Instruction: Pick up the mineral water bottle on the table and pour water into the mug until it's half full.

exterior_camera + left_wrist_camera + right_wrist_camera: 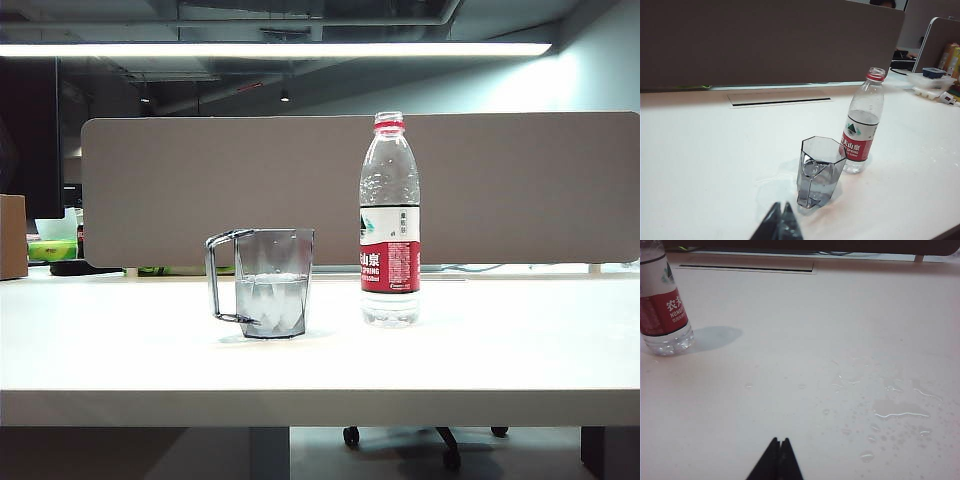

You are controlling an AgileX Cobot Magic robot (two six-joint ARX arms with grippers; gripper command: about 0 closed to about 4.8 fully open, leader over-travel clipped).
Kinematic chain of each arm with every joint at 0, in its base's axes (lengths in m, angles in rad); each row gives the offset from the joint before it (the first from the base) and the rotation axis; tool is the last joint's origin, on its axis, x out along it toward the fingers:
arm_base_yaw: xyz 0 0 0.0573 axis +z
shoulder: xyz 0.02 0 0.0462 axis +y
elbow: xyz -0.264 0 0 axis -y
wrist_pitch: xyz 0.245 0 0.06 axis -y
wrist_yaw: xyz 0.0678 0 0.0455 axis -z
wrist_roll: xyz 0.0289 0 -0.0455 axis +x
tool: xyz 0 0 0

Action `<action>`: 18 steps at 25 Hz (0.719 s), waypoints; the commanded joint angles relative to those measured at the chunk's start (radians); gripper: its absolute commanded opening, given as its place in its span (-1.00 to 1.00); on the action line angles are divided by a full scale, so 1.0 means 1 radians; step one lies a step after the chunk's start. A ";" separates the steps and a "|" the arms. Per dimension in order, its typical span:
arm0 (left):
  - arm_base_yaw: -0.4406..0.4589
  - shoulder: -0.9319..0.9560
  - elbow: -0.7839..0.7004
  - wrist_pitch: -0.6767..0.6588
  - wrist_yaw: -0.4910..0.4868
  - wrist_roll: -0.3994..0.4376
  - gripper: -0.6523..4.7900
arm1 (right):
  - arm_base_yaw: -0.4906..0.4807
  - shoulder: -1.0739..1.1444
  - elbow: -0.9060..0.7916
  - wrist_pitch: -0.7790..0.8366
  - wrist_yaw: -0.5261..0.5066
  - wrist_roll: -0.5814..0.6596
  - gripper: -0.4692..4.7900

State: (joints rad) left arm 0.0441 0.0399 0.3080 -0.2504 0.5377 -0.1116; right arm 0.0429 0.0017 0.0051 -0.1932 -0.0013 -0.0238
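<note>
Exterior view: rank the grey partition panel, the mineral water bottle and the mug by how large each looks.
1. Grey partition panel, though it stands farther back.
2. Mineral water bottle, uncapped, upright on the table.
3. Mug, about half the bottle's height, roughly half full of water.

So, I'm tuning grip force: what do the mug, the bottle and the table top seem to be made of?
The mug looks like clear, grey-tinted glass or hard plastic: faceted, glossy walls, water visible inside; I cannot tell which. The mineral water bottle seems thin clear plastic with a printed film label. The table looks like smooth white laminate; spilled drops bead on it. Both the left gripper and the right gripper are shut, clear of everything.
</note>
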 commanded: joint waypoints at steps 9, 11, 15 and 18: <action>0.000 0.000 0.001 0.012 0.000 0.011 -0.78 | 0.002 -0.002 -0.003 0.010 -0.001 -0.003 -0.84; 0.000 -0.026 -0.023 0.021 -0.096 0.149 -0.78 | 0.002 -0.002 -0.003 0.010 -0.001 -0.003 -0.84; 0.000 -0.033 -0.140 0.168 -0.460 0.045 -0.78 | 0.002 -0.002 -0.003 0.010 -0.001 -0.003 -0.84; 0.000 -0.033 -0.221 0.256 -0.509 0.026 -0.78 | 0.002 -0.002 -0.003 0.010 -0.001 -0.003 -0.84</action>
State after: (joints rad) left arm 0.0444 0.0071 0.1051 -0.0631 0.0402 -0.0772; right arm 0.0437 0.0017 0.0051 -0.1936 -0.0013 -0.0238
